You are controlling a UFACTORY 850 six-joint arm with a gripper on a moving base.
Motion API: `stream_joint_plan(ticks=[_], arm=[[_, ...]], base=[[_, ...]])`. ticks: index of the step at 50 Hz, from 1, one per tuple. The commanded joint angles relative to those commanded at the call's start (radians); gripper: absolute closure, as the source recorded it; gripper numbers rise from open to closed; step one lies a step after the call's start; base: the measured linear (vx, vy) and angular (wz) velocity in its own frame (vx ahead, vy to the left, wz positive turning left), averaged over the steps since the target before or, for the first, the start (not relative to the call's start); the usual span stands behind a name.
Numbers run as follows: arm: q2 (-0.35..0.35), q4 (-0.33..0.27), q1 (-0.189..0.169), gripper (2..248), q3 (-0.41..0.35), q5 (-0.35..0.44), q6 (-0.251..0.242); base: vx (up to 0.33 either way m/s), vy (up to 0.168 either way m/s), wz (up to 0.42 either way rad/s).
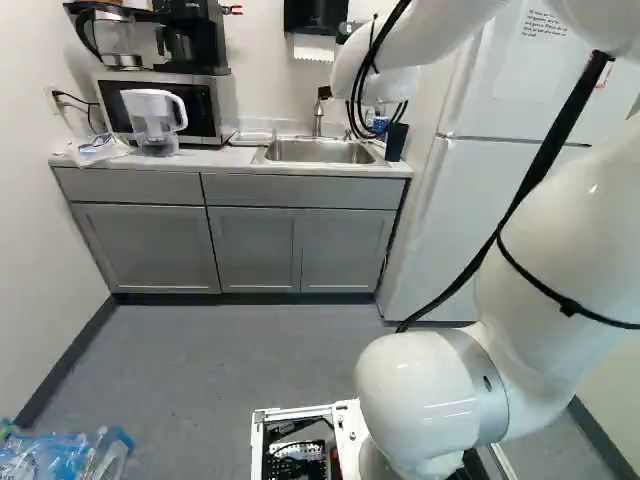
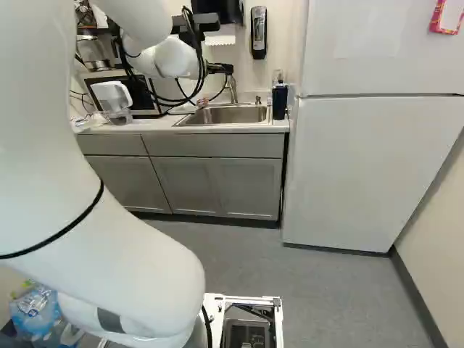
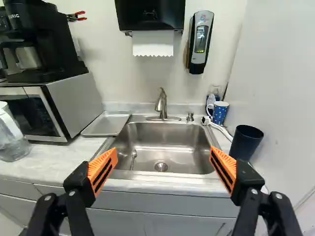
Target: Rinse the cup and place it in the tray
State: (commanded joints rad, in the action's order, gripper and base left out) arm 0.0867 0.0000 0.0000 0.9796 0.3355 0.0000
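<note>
Along far wall, left base view: gray cabinets w/ light countertop (image 1: 230, 160). On it, a clear pitcher (image 1: 157, 125) w/ white lid & handle, just in front of microwave (image 1: 222, 105); coffee maker (image 1: 195, 35) sits atop micro. Sink (image 1: 318, 151) is set in the counter, w/ dark cup (image 1: 397, 142) just beside it, fridge side. Bottles in blue-tinted plastic (image 1: 60, 455) at bottom-left corner.

Right base view: arm (image 2: 138, 246) fills left side & reaches toward the counter; gripper (image 2: 220, 69) partly hidden behind its wrist, up near the sink. Dark cup next to fridge (image 2: 362, 174); soap dispenser (image 2: 259, 32) on wall above counter.

Wrist view: gripper (image 3: 160, 169) fingers wide apart, orange pads (image 3: 103, 168) facing each other w/ sink's near edge btwn them as seen. Metal tray (image 3: 106, 124) lies flat btwn microwave & sink. Dark cup stands upright on counter at sink's other side, ahead of gripper & off to one side, near fridge. Blue mug w/ white dots (image 3: 220, 113) is a bit farther back, by a white cord (image 3: 221, 130). Spoon (image 3: 133, 156) in sink, near drain (image 3: 161, 166); faucet (image 3: 161, 103) behind basin, paper towel (image 3: 153, 43) hanging from black dispenser (image 3: 150, 14) above.
</note>
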Motion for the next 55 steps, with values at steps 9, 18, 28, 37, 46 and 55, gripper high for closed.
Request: stream_joint_plan(ticks=[9,18,28,37,46,55], arm=[[0.002,0.0,0.0,3,0.017,-0.02,0.0],[0.008,0.0,0.0,3,0.03,-0.039,0.0],[0.014,0.0,0.0,3,0.045,-0.061,0.0],[0.019,0.0,0.0,3,0.058,-0.083,0.0],[0.023,0.0,0.0,3,0.069,-0.103,0.0],[0.023,0.0,0.0,3,0.069,-0.104,0.0]], base=[[0.0,0.0,0.0],[0.0,0.0,0.0],[0.0,0.0,0.0],[0.0,0.0,0.0],[0.0,0.0,0.0],[0.0,0.0,0.0]])
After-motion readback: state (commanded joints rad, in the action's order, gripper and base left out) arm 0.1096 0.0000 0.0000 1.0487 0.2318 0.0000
